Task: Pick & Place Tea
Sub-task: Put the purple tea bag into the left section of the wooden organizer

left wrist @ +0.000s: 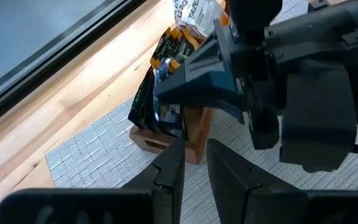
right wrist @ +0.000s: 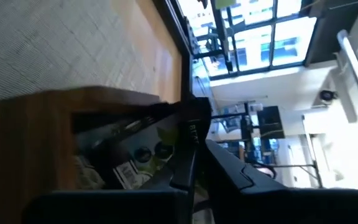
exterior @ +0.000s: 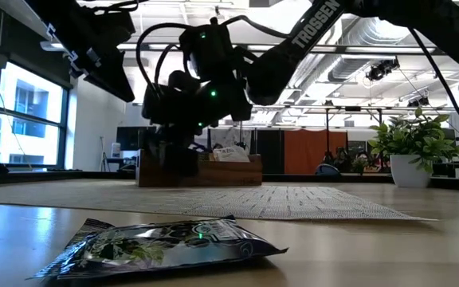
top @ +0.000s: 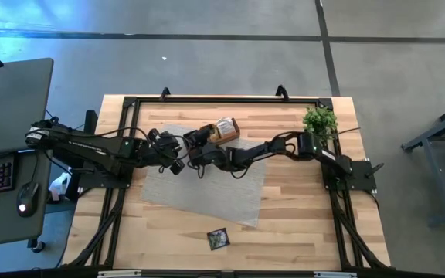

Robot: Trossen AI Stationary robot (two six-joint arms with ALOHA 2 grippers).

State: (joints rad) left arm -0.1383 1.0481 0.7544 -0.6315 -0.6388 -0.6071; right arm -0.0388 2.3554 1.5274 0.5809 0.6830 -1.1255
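Note:
A long brown wooden tray [top: 224, 128] stands on a grey mat, with white-orange and dark sachets upright in its compartments [left wrist: 169, 46]. My right gripper [right wrist: 194, 165] hangs over the tray's left end [top: 196, 144], shut on a dark grey-green sachet [right wrist: 138, 152] in the end compartment. My left gripper [left wrist: 194, 168] hovers slightly open just left of the tray [top: 174, 161], above the mat, holding nothing. Another dark sachet [top: 218, 239] lies flat on the bare table near the near edge [exterior: 166, 247]. My right gripper pinches the dark grey-green sachet by its upper edge [right wrist: 190, 132] between the two fingers, coming from the side and pointing nearly level. The sachet stands in the tray's end compartment [right wrist: 104, 143] among other sachets.
The grey mat [top: 207, 189] lies slanted on the wooden table. A small green potted plant [top: 320, 121] stands at the far right corner by the right arm's base. A desk with keyboard and mouse [top: 6, 170] is beyond the table's left edge. The two grippers are close together.

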